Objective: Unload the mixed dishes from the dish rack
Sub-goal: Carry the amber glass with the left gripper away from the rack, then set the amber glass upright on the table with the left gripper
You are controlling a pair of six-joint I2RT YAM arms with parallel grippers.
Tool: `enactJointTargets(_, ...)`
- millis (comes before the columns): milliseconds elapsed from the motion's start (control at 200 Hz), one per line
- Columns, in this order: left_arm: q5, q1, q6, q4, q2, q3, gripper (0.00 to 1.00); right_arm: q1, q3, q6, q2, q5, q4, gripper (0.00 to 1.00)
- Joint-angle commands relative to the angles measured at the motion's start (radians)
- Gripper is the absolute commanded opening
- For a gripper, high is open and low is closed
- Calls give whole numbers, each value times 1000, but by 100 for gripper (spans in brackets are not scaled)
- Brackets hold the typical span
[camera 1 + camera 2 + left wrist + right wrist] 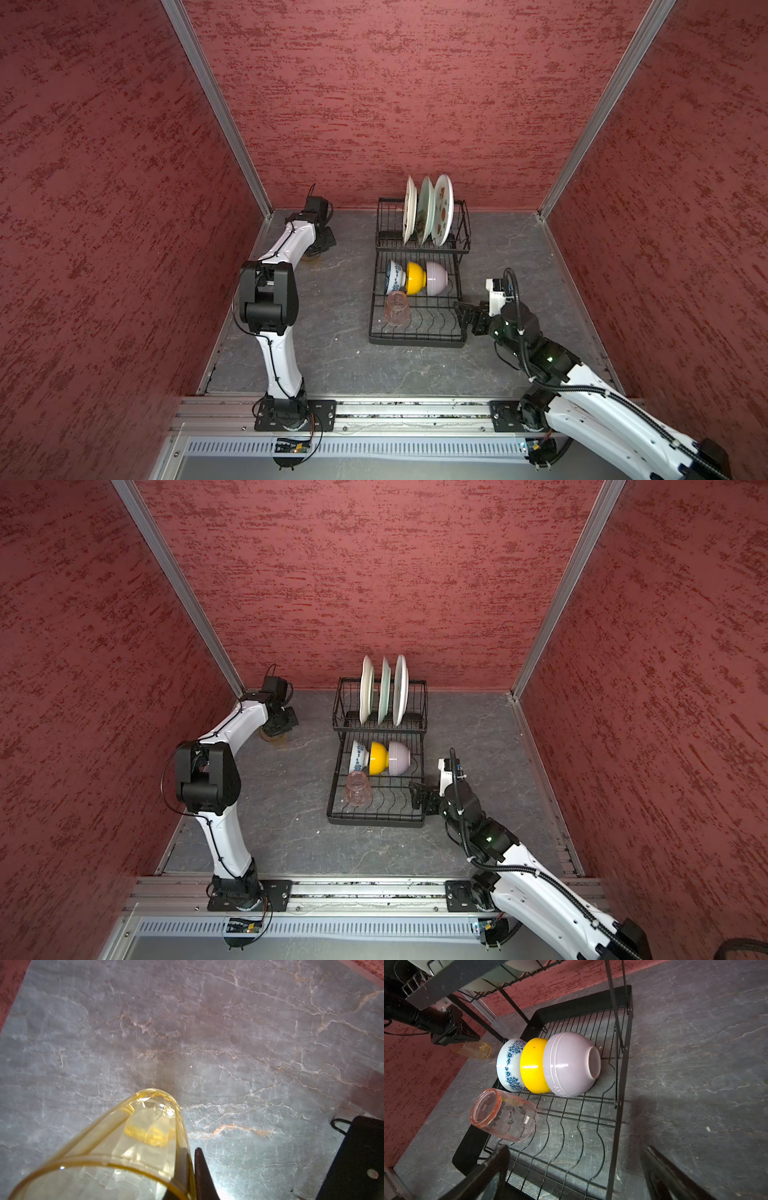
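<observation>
1. Left pincer (321,244) clamped on amber glass (311,258), left of dish rack (415,343); right pincer (466,314) apart at rack's front right edge.
2. Left wrist: amber glass tilted, near surface (228,1043).
3. Right wrist: pinkish glass (504,1114) on front tier near blue-white bowl (508,1068), yellow bowl (532,1068), pale pink bowl (566,1064).

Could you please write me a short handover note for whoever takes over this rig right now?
Left end effector: shut on the amber glass, held over the table left of the dish rack.
Right end effector: open, empty, at the rack's front right edge.
In rack: three plates upright in the back tier; blue-white bowl, yellow bowl, pink bowl and pinkish glass in the front tier.
Done: amber glass out of the rack.
To do: release it, then unload everything else.
</observation>
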Motion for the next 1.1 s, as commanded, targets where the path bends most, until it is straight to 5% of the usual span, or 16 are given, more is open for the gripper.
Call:
enactJointTargets(0, 6, 20, 45, -78, 69, 122, 0, -1, -10, -1, 9, 5, -7, 99)
enactJointTargets(551, 99, 67, 64, -145, 236, 294, 3, -2, -1, 72, -6, 14, -54, 99)
enactJointTargets(596, 107, 69, 63, -148, 244, 297, 12, -1, -4, 80, -9, 14, -50, 99)
enactJointTargets(651, 116, 69, 59, -152, 246, 299, 38, -2, -6, 91, -8, 14, -42, 99)
enactJointTargets(736, 128, 67, 53, -141, 226, 286, 43, -1, -3, 105, 0, 4, -27, 99)
enactJointTargets(811, 125, 64, 44, -115, 185, 258, 61, -1, 9, 117, 12, -1, -23, 99)
enactJointTargets(902, 126, 57, 38, -89, 123, 220, 72, -1, 35, 109, 37, -22, -24, 99)
enactJointTargets(987, 114, 53, 36, -64, 48, 171, 99, -1, 63, 103, 70, -28, -30, 99)
enactJointTargets(1097, 111, 55, 20, 19, -77, 48, 100, -1, 95, 99, 133, -43, -26, 99)
